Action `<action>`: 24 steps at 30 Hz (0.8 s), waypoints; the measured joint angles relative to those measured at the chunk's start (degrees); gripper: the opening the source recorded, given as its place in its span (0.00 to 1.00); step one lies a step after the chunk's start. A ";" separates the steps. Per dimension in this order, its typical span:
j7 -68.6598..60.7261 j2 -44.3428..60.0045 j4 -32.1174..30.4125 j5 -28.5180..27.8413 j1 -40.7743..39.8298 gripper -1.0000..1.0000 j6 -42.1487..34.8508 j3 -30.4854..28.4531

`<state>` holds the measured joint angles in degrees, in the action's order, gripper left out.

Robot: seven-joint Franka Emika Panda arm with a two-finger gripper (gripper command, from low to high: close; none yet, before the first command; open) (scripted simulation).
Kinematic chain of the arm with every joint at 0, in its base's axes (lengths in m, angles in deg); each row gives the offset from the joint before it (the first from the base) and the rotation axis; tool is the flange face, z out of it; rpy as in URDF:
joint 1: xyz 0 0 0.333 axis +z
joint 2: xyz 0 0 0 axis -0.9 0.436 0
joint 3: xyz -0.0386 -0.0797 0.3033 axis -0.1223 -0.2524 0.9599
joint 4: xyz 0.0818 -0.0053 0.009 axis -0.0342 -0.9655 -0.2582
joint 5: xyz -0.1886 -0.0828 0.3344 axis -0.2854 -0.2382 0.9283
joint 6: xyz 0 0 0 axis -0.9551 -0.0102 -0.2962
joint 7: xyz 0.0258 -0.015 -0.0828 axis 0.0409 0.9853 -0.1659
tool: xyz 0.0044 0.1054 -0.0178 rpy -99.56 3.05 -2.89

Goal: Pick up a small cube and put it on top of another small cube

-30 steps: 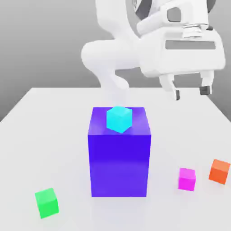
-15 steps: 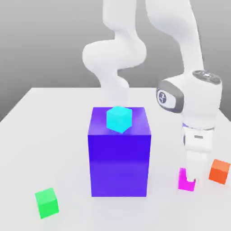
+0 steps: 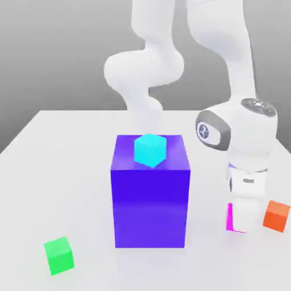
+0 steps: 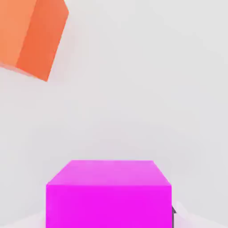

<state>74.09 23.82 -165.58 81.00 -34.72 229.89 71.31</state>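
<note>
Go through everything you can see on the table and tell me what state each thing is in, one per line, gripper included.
gripper: down at the table, shut on the magenta cube
magenta cube: gripped, lifted just off the table
green cube: loose on the table, nothing on top
orange cube: loose on the table beside the magenta cube, apart from it
cyan cube: resting on top of the big blue block
big blue block: upright on the table

Your exterior view faces the white bench (image 3: 68, 148) from in front and a little above, far enough back to take in the blue-purple block (image 3: 150, 196) and the arm behind it. Your hand view looks straight down from very near the surface. Both views share the magenta cube (image 4: 108, 193) and the orange cube (image 3: 277, 216) near it.
</note>
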 joint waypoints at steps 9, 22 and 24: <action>-6.33 -3.49 10.43 10.88 -21.33 0.00 -8.86 -10.34; -11.48 7.14 12.24 10.91 -39.43 1.00 -5.62 -17.04; -11.48 7.14 12.24 10.91 -39.43 1.00 -5.62 -17.04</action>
<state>62.60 30.97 -153.34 91.91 -74.15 224.27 54.26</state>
